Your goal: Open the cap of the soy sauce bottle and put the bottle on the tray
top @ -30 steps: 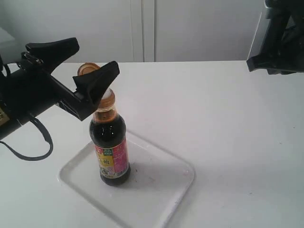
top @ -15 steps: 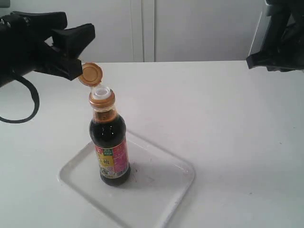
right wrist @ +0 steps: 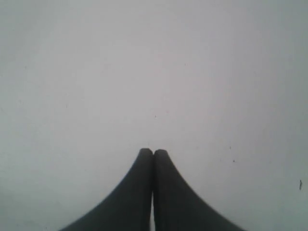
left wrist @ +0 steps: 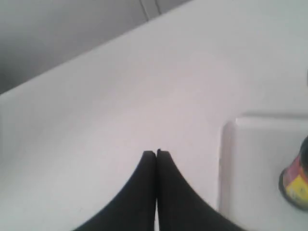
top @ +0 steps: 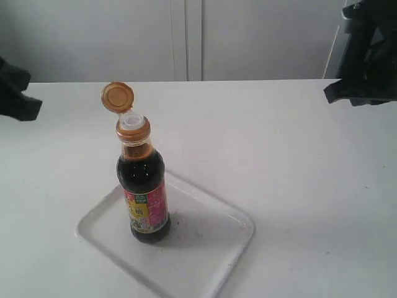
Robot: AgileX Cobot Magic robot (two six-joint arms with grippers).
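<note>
Standing: one bottle (top: 143, 186), one tray (top: 211, 245), one open cap (top: 117, 97)

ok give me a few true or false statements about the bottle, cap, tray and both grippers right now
1. The small clear soy sauce bottle of dark liquid stands upright on the flat white rectangular plastic tray. True.
2. The round orange-gold flip-top cap is pressed down over the spout. False: it is flipped open and stands tilted above the collar, with the white spout bare.
3. The left gripper has its jaws closed on nothing. True.
4. The right gripper holds the bottle's neck. False: its jaws are shut and empty, with only bare white table beyond them.
5. The bottle lies on its side beside the tray. False: it stands upright on the tray.
</note>
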